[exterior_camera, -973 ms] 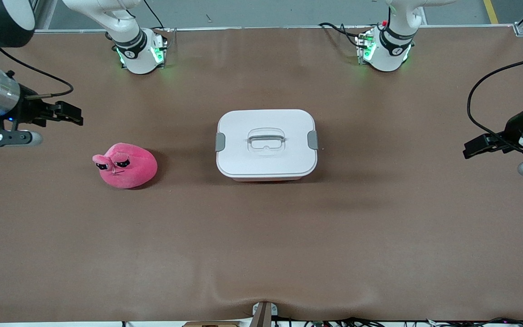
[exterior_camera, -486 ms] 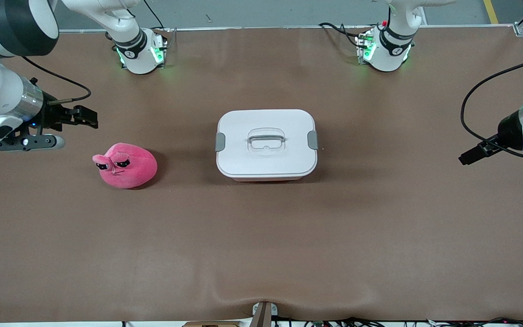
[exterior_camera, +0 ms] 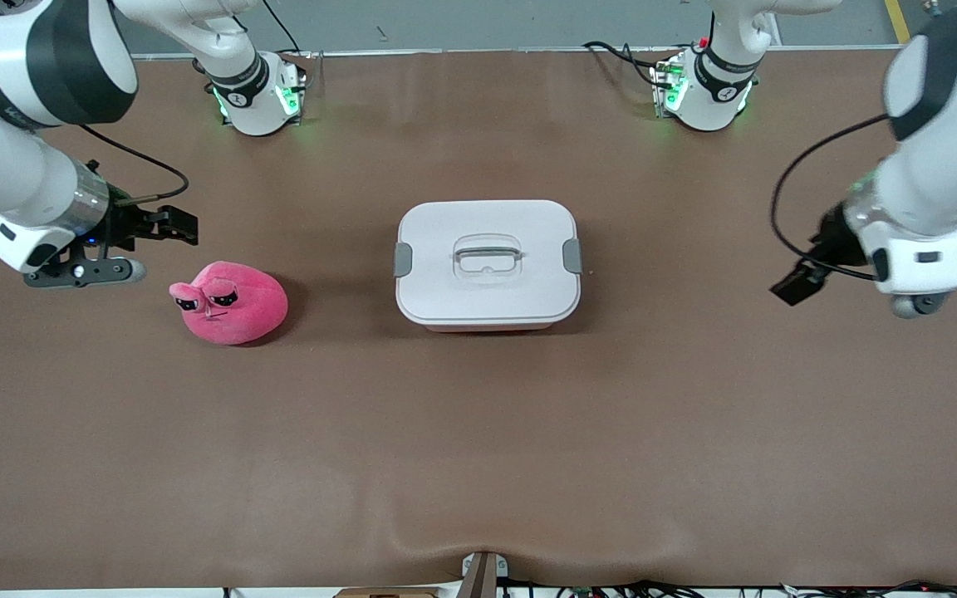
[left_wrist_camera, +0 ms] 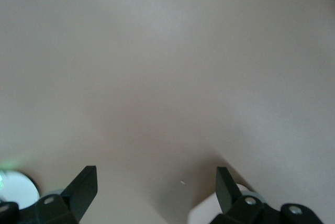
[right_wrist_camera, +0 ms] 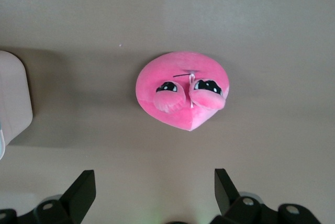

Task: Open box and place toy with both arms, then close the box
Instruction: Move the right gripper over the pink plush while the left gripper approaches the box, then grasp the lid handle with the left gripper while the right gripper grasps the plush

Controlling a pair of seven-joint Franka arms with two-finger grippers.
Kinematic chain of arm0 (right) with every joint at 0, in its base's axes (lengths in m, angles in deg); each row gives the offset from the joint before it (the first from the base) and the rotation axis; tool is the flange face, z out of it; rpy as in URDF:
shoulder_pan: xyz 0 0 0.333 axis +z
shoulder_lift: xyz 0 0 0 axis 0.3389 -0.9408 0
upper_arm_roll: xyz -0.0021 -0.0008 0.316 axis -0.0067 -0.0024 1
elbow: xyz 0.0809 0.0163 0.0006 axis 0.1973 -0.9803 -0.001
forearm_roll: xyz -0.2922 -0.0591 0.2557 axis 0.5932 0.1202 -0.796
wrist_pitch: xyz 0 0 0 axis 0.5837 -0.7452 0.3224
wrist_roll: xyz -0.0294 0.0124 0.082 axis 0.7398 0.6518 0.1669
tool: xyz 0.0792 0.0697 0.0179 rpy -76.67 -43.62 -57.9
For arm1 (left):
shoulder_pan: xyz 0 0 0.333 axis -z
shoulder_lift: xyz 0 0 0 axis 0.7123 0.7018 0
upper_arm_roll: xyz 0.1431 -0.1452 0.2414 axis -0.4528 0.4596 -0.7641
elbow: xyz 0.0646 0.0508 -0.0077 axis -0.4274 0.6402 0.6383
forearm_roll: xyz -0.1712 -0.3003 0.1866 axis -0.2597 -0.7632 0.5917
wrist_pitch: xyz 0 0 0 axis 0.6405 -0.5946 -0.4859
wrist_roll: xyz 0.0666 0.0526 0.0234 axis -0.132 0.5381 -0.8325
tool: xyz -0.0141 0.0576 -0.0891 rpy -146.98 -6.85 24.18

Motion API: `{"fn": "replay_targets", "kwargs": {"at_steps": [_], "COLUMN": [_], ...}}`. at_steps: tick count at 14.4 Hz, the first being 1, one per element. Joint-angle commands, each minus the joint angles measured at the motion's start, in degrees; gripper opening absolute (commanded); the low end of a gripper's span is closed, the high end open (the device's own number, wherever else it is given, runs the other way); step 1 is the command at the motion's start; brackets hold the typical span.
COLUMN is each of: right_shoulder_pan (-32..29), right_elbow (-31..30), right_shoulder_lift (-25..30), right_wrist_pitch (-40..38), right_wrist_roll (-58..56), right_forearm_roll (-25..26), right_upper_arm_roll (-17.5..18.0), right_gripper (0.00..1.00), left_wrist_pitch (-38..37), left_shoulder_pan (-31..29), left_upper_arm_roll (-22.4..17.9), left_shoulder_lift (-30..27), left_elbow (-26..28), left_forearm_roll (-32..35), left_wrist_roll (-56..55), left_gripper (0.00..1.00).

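The box (exterior_camera: 487, 282) stands in the middle of the table, white lid on and both grey side clips down; one corner of it (right_wrist_camera: 13, 98) shows in the right wrist view. The toy (exterior_camera: 233, 303), a hot-pink plush with two black-pupil eyes, lies on the table toward the right arm's end, apart from the box, and shows whole in the right wrist view (right_wrist_camera: 183, 90). My right gripper (exterior_camera: 178, 224) hangs open over bare table close beside the toy, empty (right_wrist_camera: 153, 190). My left gripper (exterior_camera: 794, 286) is open and empty (left_wrist_camera: 155, 187) over bare table toward the left arm's end, well clear of the box.
The brown table cover (exterior_camera: 478, 448) lies bare around the two objects, with a small ridge at its front edge. Both arm bases (exterior_camera: 254, 95) (exterior_camera: 703, 91) stand along the back edge with green lights. A cable loops off each wrist.
Both arms have swung in from the table's ends. The right gripper has come closer to the toy, the left gripper closer to the box. Box and toy have not moved.
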Motion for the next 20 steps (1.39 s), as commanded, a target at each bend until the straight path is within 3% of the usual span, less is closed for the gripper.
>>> {"fn": "replay_targets", "kwargs": {"at_steps": [1, 4, 8, 10, 13, 20], "right_shoulder_pan": [2.43, 3.4, 3.4, 3.4, 4.54, 4.63], "right_elbow": [-2.86, -5.58, -11.12, -13.49, -15.34, -20.27], "right_shoulder_lift": [1.46, 1.63, 1.9, 1.9, 1.81, 1.11], "right_wrist_pitch": [3.07, 6.92, 14.39, 16.87, 18.27, 26.28], "right_wrist_roll": [1.54, 2.95, 2.95, 2.86, 2.86, 1.9], "right_forearm_roll": [-0.19, -0.02, 0.86, 1.91, 7.71, 9.83], "right_upper_arm_roll": [-0.41, -0.5, -0.5, -0.5, -0.41, -0.41], "right_gripper": [1.0, 1.0, 1.0, 1.0, 1.0, 1.0], "left_wrist_pitch": [-0.83, -0.31, 2.24, 2.94, 6.54, 13.49], "left_shoulder_pan": [4.95, 8.75, 10.24, 12.87, 16.04, 23.69], "left_upper_arm_roll": [-0.12, -0.03, -0.12, -0.12, -0.12, -0.12], "left_shoulder_lift": [1.41, 2.55, 4.05, 4.92, 6.59, 11.6], "left_elbow": [-0.84, -1.1, -1.19, -1.19, -1.1, -1.1], "left_forearm_roll": [0.06, -0.29, -6.7, -6.36, -5.56, -5.21], "left_wrist_roll": [-11.23, -20.13, -27.25, -31.64, -40.34, -57.31], "left_gripper": [1.0, 1.0, 1.0, 1.0, 1.0, 1.0]}}
